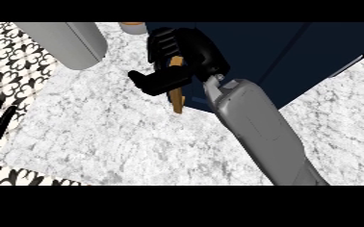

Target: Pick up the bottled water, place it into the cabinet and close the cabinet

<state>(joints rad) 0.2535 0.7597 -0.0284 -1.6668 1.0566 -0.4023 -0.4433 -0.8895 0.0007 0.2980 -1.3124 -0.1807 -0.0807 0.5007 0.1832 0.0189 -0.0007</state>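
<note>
Found the right hand [190, 54] at an amber handle [176, 102], thumb stretched out, against the dark blue cabinet [284, 53], above the speckled white bench [128, 134]. Could not place the bottled water with certainty: saw only a tan round thing [132, 27], cut off at the top edge, just beside the cabinet. Caught merely a dark sliver of the left hand [6, 118] at the left edge; could not tell its state.

Dark blue cabinet [284, 53], tan handle [176, 103]
</note>
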